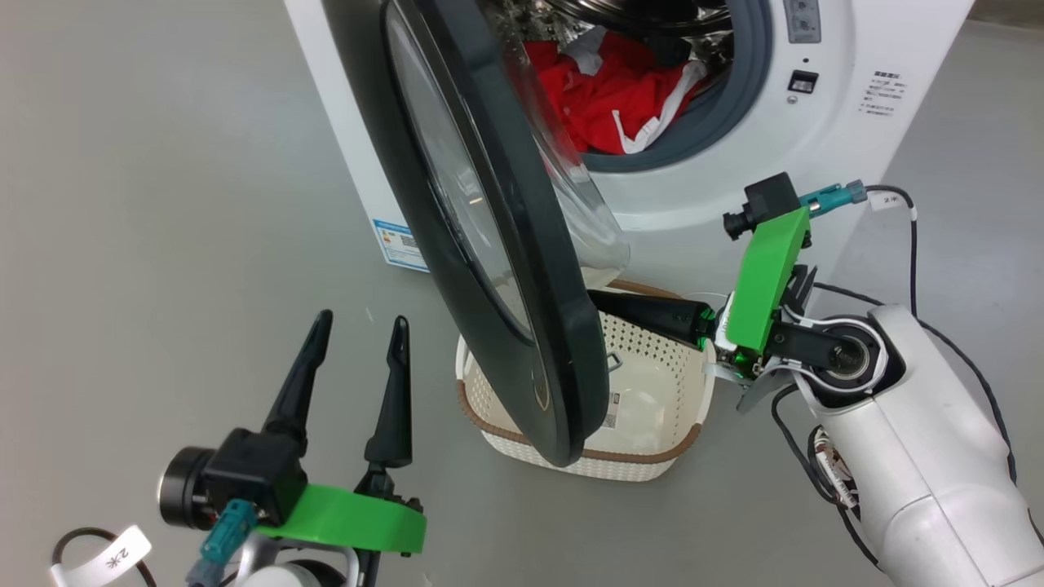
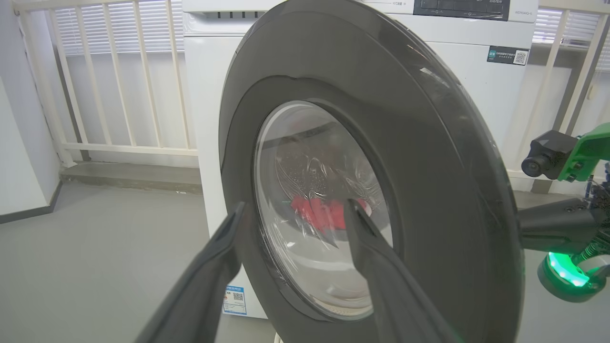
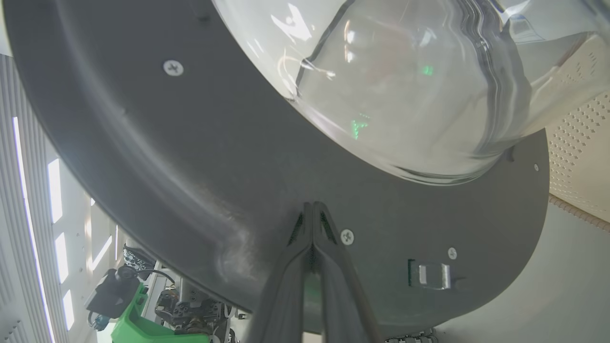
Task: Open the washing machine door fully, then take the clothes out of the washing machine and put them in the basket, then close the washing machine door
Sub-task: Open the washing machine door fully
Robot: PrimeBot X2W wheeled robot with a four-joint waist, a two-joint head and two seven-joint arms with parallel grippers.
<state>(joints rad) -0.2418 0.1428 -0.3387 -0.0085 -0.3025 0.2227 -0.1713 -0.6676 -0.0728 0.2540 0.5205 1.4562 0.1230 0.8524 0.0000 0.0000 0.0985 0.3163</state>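
Your right gripper [image 3: 312, 206], fingers pressed together, touches the inner face of the half-open door [image 1: 506, 244]. Your left gripper [image 1: 362, 322] hangs spread outside it. Red clothes [image 1: 608, 98] lie in the washer [image 1: 832, 147], and the basket [image 1: 669, 452] sits below on the grey floor [image 1: 163, 204].

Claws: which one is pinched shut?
The right claw, its dark fingers pressed together at the glossy black round door; the left claw stands wide open.
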